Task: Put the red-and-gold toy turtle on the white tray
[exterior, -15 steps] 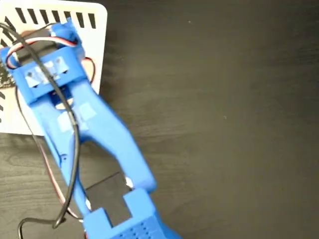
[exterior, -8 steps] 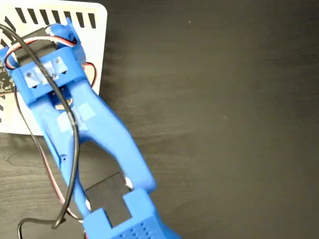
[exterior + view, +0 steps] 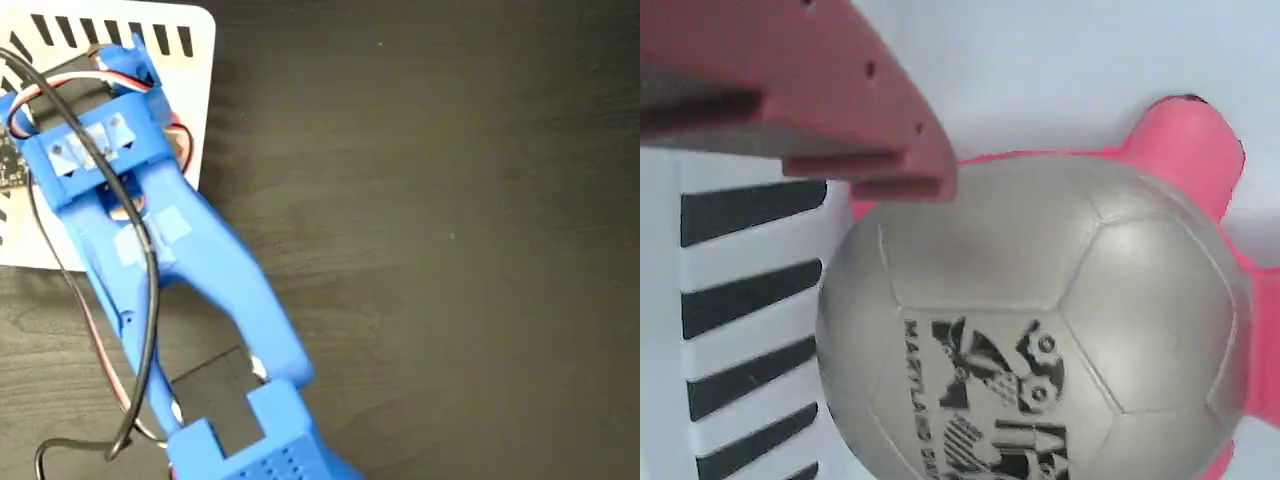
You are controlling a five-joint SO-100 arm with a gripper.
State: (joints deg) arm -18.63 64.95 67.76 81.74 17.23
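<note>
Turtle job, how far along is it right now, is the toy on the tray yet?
Nearly done, it seems. In the wrist view the turtle lies over the white tray, beside its black stripes, so carrying looks finished. In hand: one red finger sits at the shell's edge; whether the toy rests on the tray or is held, I cannot tell. Left: release if needed and pull the arm away.

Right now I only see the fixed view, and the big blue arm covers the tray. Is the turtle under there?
Observer: Yes. The wrist view shows the turtle over the white tray, shell facing the camera.
Operator: Is it near the stripy edge?
Observer: Right beside the black stripes, on its left in that view.
Operator: Are the fingers squeezing it?
Observer: Only one red finger shows, at the shell's upper-left edge; I cannot tell.
</note>
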